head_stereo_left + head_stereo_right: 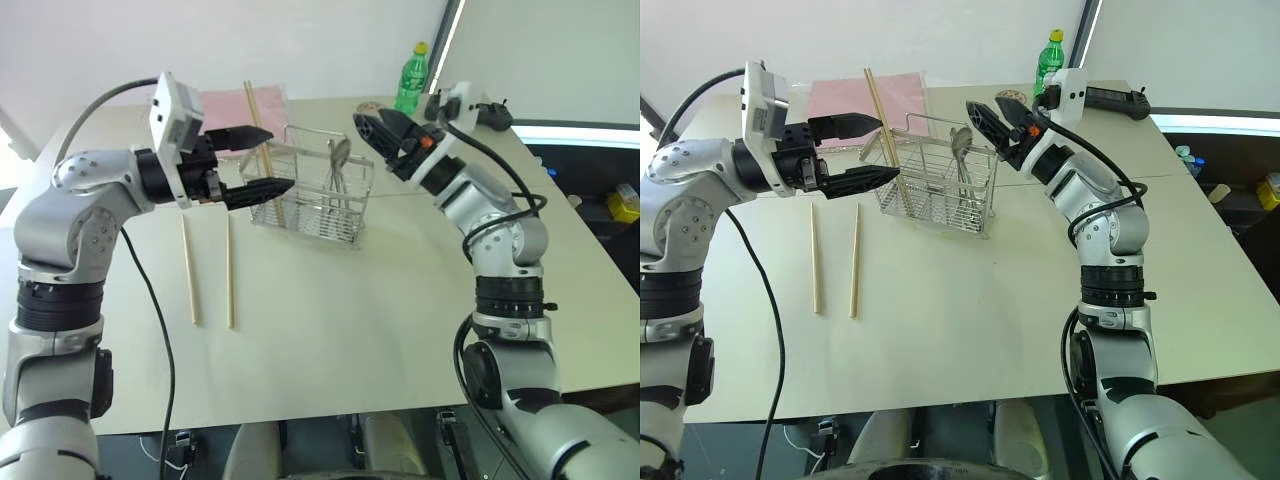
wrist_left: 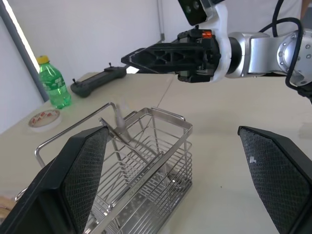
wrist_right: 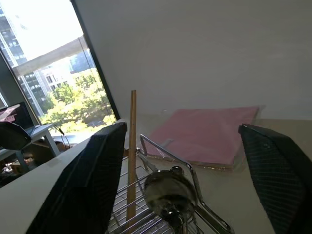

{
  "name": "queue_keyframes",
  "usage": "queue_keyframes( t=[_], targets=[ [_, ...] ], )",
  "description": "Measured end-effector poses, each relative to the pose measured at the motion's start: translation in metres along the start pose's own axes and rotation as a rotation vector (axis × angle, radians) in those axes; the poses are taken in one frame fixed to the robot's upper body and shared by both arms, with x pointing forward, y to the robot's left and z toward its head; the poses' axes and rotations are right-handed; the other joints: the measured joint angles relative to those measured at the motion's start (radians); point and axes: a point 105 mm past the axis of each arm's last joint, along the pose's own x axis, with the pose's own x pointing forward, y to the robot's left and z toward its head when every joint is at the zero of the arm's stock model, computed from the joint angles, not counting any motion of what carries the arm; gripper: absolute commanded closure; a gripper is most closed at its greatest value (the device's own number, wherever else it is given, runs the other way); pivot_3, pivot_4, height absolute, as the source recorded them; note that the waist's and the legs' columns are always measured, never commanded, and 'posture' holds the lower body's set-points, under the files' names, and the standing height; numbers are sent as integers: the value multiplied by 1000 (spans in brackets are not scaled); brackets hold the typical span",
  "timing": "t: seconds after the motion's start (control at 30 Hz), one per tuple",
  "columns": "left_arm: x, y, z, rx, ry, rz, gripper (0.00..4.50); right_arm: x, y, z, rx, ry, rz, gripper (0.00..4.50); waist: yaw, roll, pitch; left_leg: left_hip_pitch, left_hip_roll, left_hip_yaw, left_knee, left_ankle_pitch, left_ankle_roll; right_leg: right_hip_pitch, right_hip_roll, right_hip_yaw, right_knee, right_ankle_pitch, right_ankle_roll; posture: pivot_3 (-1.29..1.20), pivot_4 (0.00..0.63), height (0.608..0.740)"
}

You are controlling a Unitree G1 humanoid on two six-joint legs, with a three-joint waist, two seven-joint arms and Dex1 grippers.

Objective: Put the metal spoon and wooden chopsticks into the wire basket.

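Head views first: I find the wire basket (image 1: 308,195) standing on the table (image 1: 400,300), with the metal spoon (image 1: 338,160) upright inside it, bowl uppermost. Two wooden chopsticks lean in the basket's left end; two further chopsticks (image 1: 208,272) lie flat on the table, left of the basket. My right gripper (image 1: 988,121) hangs just above the spoon, fingers spread, empty. My left gripper (image 1: 253,163) sits at the basket's left end, released, gripping nothing.
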Motion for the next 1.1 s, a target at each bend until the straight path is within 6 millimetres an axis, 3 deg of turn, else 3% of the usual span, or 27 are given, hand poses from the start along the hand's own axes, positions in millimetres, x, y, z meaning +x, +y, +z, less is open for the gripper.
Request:
queue_keyframes(
  t=[0.13, 0.27, 0.33, 0.43, 0.57, 0.77, 0.9, 1.0, 1.1],
  targets=[
    [0, 2, 0, 7, -3, 7, 0, -5, -7, 3, -24, 23, -32, 43, 4, 0, 0, -1, 0, 0, 0, 0, 0, 0, 0, 0, 0, 0, 0, 0, 150, 721],
    [-5, 9, 0, 2, 3, 50, 0, -27, -11, 38, -170, 53, -26, 43, 6, 0, 0, -2, 0, 0, 0, 0, 0, 0, -1, 0, -1, 0, 0, 0, 150, 721],
    [-14, 19, 5, -16, -8, 113, 0, -41, -3, 63, -255, 66, 20, 43, 4, 0, 0, -2, 0, 0, -1, -1, 1, 0, -1, 0, -1, 0, 0, 0, 150, 721],
    [-39, 40, 15, -60, -24, 279, 0, -74, 29, 86, -376, 158, 180, 43, 4, -1, 0, -1, 0, -1, -1, -3, 6, 0, 0, -1, -3, -1, 2, 0, 150, 721],
    [-71, 69, -4, -166, 94, 545, 0, -111, 51, 62, -368, 340, 303, 43, 0, -3, -1, 4, 0, 0, -2, -4, 7, 4, 0, 0, -3, -4, -1, 0, 150, 721],
    [-115, 81, -80, -350, 469, 895, 0, -131, 57, 31, -273, 390, 262, 43, 6, -8, -1, 4, 1, 1, 2, -3, 5, 4, -1, 0, -3, -4, -3, 0, 150, 721],
    [-116, 78, -103, -441, 561, 973, 0, -140, 64, 15, -246, 420, 247, 43, 21, -9, -1, 0, 0, 0, 2, -2, 3, 4, -2, 0, -6, -4, -4, 0, 150, 721],
    [-116, 71, -137, -541, 688, 1006, 0, -149, 78, 0, -201, 443, 273, 43, 28, -9, -1, -2, -1, 0, 0, -3, 3, 3, -2, 0, -9, -4, -3, 0, 150, 721],
    [-110, 69, -155, -604, 740, 1003, 0, -148, 83, 1, -197, 416, 267, 43, 28, -10, -1, -2, -1, 0, 0, -3, 3, 3, -2, 0, -10, -3, -3, 0, 150, 721]
  ],
)
